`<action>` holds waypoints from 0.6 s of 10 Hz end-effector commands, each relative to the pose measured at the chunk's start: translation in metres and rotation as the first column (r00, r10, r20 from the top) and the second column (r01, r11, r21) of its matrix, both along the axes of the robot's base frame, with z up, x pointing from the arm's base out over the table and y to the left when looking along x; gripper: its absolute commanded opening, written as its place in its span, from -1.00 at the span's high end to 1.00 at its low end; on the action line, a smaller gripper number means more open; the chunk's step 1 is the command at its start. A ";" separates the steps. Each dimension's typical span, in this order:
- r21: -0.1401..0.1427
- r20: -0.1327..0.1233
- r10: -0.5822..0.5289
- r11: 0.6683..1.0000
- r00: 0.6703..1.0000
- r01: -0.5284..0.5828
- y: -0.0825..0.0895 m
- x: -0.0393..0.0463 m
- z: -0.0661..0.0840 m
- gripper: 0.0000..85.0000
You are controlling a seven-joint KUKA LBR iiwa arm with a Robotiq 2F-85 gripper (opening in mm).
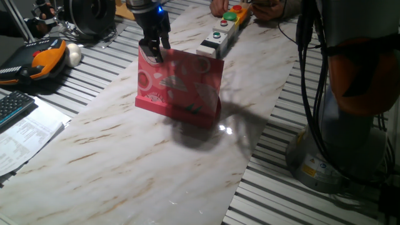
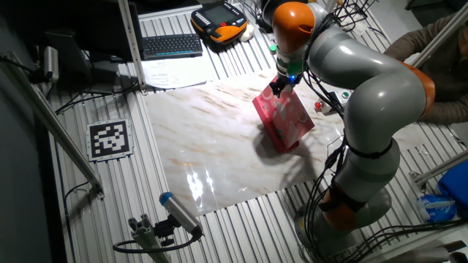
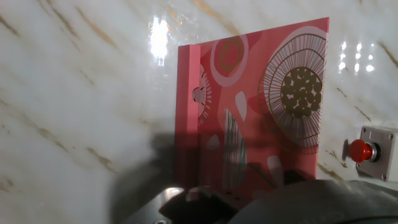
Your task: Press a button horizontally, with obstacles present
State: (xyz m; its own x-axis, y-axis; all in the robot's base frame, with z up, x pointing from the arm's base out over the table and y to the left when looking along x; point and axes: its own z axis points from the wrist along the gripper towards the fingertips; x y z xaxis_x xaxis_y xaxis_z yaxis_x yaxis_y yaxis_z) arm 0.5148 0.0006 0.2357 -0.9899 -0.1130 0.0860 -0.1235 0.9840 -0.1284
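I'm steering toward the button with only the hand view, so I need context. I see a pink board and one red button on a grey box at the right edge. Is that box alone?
Observer: No. One fixed view shows a row of button boxes running away behind the pink board, with green and red buttons on them.
Operator: Where is my hand relative to the board?
Observer: The gripper hangs at the board's top corner, the one farther from that row.
Operator: Is the board standing?
Observer: Yes, it stands upright on its base lip on the marble table.
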 end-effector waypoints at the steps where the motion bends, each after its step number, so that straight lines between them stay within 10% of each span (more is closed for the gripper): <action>1: 0.001 -0.002 0.006 1.000 1.000 -0.006 0.000 0.0001 0.000 1.00; 6: 0.006 -0.013 0.050 0.999 0.999 -0.050 0.000 -0.0001 0.000 1.00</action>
